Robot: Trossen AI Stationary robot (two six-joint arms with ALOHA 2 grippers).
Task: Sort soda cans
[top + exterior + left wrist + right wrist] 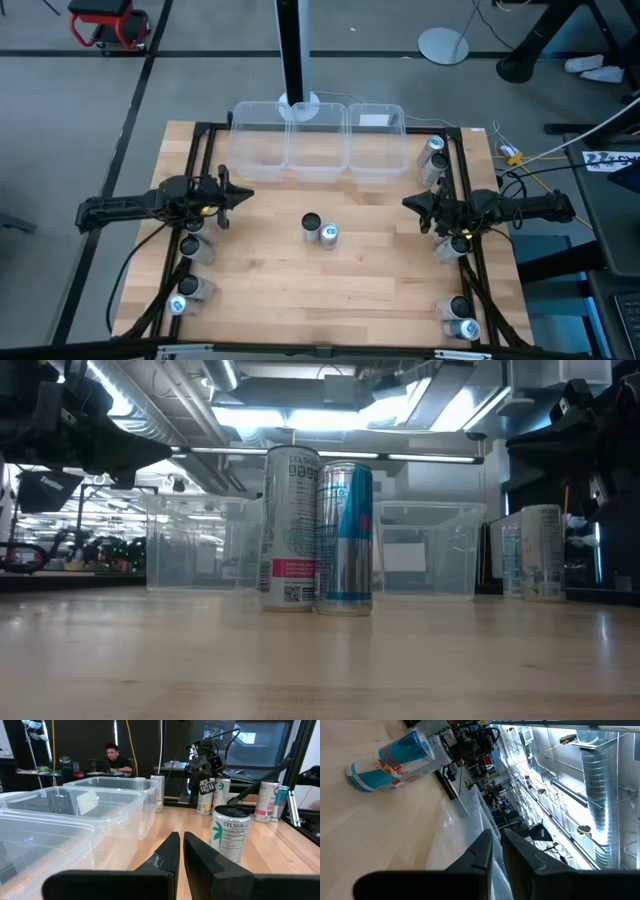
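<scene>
At nine o'clock on the wooden table (350,280), the left gripper (243,195) hangs above the boards with its fingers nearly closed on nothing, which reads as an arm parked at the edge before any pick. Below it, along the left rail toward seven o'clock, a few spare soda cans (190,265) stand in a queue, probably staged there as stock to be sorted. At the table's centre stand the two cans in play, touching: a dark-topped can (311,226) with a white label and pink band, and just to its right a blue-topped can (329,235), silver with teal-blue markings. Both are upright, slim and undented. At twelve o'clock three clear bins (318,140) sit side by side against the far edge, apparently the destinations, with no can visible in them. At three o'clock the right gripper (409,203) mirrors the left, fingers close together and holding nothing. More cans (446,245) line the right rail.
</scene>
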